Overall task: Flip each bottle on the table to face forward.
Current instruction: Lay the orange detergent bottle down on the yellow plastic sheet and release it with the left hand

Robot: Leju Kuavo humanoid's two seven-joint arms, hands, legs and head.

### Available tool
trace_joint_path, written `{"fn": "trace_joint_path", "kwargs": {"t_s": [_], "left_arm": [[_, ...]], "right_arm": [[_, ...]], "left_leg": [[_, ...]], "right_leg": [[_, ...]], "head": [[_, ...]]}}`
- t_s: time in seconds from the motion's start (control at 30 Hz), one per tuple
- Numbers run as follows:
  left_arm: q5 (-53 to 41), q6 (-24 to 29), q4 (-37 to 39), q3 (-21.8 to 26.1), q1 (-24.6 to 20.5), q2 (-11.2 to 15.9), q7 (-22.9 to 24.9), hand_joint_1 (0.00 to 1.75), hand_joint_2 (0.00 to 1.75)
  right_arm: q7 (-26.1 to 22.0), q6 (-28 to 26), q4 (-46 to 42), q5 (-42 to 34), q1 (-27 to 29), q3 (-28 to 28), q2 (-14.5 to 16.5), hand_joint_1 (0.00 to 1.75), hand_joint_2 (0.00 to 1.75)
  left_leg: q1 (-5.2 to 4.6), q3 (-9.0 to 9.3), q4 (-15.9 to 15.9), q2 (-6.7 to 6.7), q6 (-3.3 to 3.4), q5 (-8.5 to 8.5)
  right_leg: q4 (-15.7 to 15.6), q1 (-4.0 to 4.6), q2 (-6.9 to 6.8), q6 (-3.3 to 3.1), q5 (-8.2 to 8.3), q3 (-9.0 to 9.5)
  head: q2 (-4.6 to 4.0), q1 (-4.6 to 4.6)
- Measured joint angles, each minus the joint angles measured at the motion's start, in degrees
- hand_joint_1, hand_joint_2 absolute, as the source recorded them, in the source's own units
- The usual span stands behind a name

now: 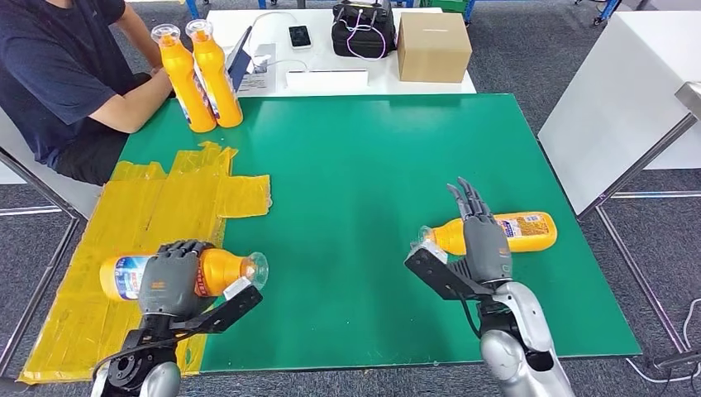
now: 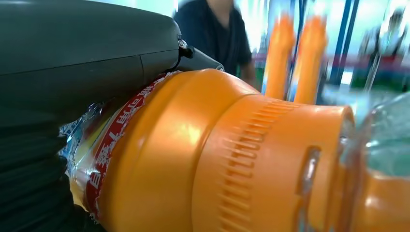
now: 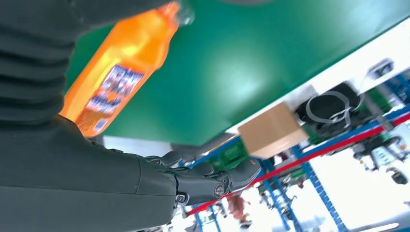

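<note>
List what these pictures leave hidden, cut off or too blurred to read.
- Left bottle: the left hand covers its middle in the head view; the left wrist view is too close and the label is half hidden.
- Right bottle: the right hand hides part of it; contact is unclear.
- Right bottle's label text: blurred in the right wrist view.
- Phone: too small to read.

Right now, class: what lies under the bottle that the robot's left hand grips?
Under that bottle shows crinkled yellow plastic sheet on the green table, its clear cap over bare green. The left hand covers the bottle's middle, hiding what lies there.
</note>
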Motion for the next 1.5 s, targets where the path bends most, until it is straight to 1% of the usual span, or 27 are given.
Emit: {"fn": "trace_joint_path", "kwargs": {"t_s": [0.1, 0.27, 0.3, 0.4, 0.43, 0.67, 0.73, 0.87, 1.0, 1.13, 1.27, 1.5], "left_arm": [[0.0, -2.0, 5.2, -0.2, -1.4, 1.5, 0.5, 1.75, 1.75], [1.3, -4.7, 11.4, -0.6, -3.4, 3.1, 1.1, 1.75, 1.75], [1.4, -4.8, 12.2, -0.7, -3.8, 3.3, 1.1, 1.58, 1.75], [1.9, -5.0, 14.1, -1.0, -4.9, 3.8, 1.2, 0.27, 1.75], [2.3, -5.2, 14.5, -1.1, -5.2, 3.9, 1.2, 0.00, 1.75], [10.8, -6.9, 15.2, -1.0, -5.3, 4.2, -0.4, 0.00, 1.75], [14.7, -7.3, 14.8, -0.9, -5.1, 4.3, -1.3, 0.00, 1.75], [24.6, -8.7, 12.3, 0.1, -3.8, 4.3, -2.9, 0.00, 1.75], [32.1, -8.0, 7.9, 1.7, -0.9, 3.9, -5.1, 0.00, 1.75], [34.7, -7.6, 4.0, 2.9, 0.9, 3.3, -6.0, 0.00, 1.75], [38.1, -6.7, 1.2, 4.1, 2.2, 2.2, -7.7, 0.00, 1.75], [38.7, -6.6, -1.4, 5.2, 3.2, 1.0, -8.1, 0.00, 1.75]], "right_arm": [[0.1, 0.5, 0.0, 0.2, -0.2, -1.2, -0.9, 0.00, 1.75], [0.3, 1.3, 0.5, -0.3, -0.8, -2.2, -1.7, 0.00, 1.75], [0.3, 1.4, 0.6, -0.3, -0.9, -2.3, -1.8, 0.00, 1.75], [0.3, 1.5, 1.0, -0.3, -1.1, -2.5, -2.1, 0.00, 1.75], [0.4, 1.6, 1.1, -0.3, -1.1, -2.5, -2.2, 0.00, 1.75], [0.8, 1.8, 2.2, 0.2, -1.2, -4.4, -3.8, 0.00, 1.75], [0.9, 2.4, 2.7, 0.7, -1.2, -5.1, -4.5, 0.00, 1.75], [1.4, 3.9, 4.8, 1.9, -1.1, -6.6, -6.3, 0.00, 1.75], [1.4, 3.9, 7.2, 3.4, -0.2, -8.5, -8.0, 0.00, 1.75], [1.3, 4.0, 8.5, 3.7, 0.2, -9.7, -9.0, 0.00, 1.75], [1.3, 4.5, 9.2, 4.1, 0.6, -10.5, -9.4, 0.00, 1.75], [1.3, 4.7, 9.9, 4.1, 0.8, -11.0, -9.9, 0.00, 1.75]], "left_leg": [[0.00, 0.00, 0.0, 0.00, 0.02, 0.02], [0.00, -0.01, 0.0, -0.01, 0.02, 0.02], [0.00, -0.01, 0.0, -0.02, 0.02, 0.02], [-0.01, 0.00, 0.0, -0.02, 0.02, 0.02], [-0.01, 0.01, 0.0, -0.02, 0.02, 0.02], [0.00, 0.03, 0.0, -0.07, 0.03, 0.04], [-0.01, 0.03, 0.0, -0.08, 0.03, 0.04], [-0.02, 0.03, 0.0, -0.11, 0.03, 0.03], [-0.03, -0.01, 0.0, -0.09, 0.03, 0.03], [-0.03, -0.02, 0.0, -0.07, 0.03, 0.03], [-0.01, -0.02, 0.0, -0.07, 0.03, 0.03], [-0.02, -0.02, 0.0, -0.07, 0.03, 0.03]], "right_leg": [[0.0, 0.00, 0.00, 0.00, 0.00, 0.01], [0.0, 0.00, 0.00, 0.00, 0.00, 0.02], [0.0, 0.00, 0.00, 0.00, 0.00, 0.03], [0.0, 0.00, 0.00, 0.00, 0.00, 0.04], [0.0, 0.00, 0.00, 0.00, 0.00, 0.04], [0.0, 0.00, -0.02, 0.00, 0.00, 0.11], [0.0, 0.00, -0.03, 0.00, 0.00, 0.12], [0.0, -0.02, -0.06, 0.00, 0.00, 0.13], [0.0, -0.03, -0.06, 0.00, 0.00, 0.07], [0.0, -0.01, -0.06, 0.00, 0.00, 0.03], [0.0, 0.01, -0.05, 0.00, 0.00, 0.02], [0.0, -0.01, -0.05, 0.00, 0.00, 0.03]], "head": [[0.00, 0.00], [0.00, 0.00], [0.00, 0.00], [0.00, 0.00], [0.00, 0.00], [0.00, -0.01], [0.00, -0.01], [0.00, 0.00], [0.00, 0.00], [0.00, -0.01], [0.00, -0.01], [0.00, 0.00]]}}
